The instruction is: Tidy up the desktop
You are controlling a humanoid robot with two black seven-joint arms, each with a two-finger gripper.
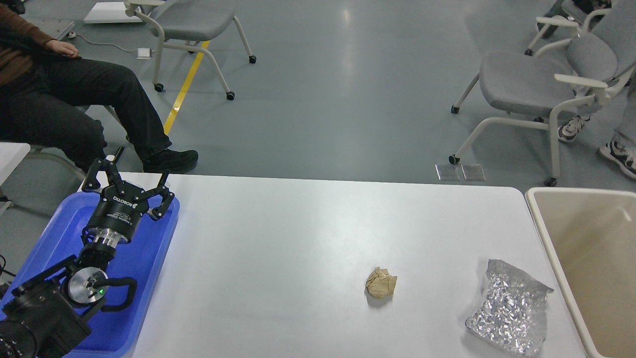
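Observation:
The white desktop [298, 248] fills the lower part of the head view. A crumpled brown paper ball [380, 282] lies right of its middle. A crinkled silver foil bag [512, 307] lies near the front right corner. My left gripper [141, 166] is open and empty, held over the far end of the blue tray [144, 258] at the left edge. My right gripper is out of view.
A beige bin [591, 258] stands just off the right edge of the desktop. A seated person [74, 99] is beyond the far left corner. Grey wheeled chairs [526, 84] stand on the floor behind the table.

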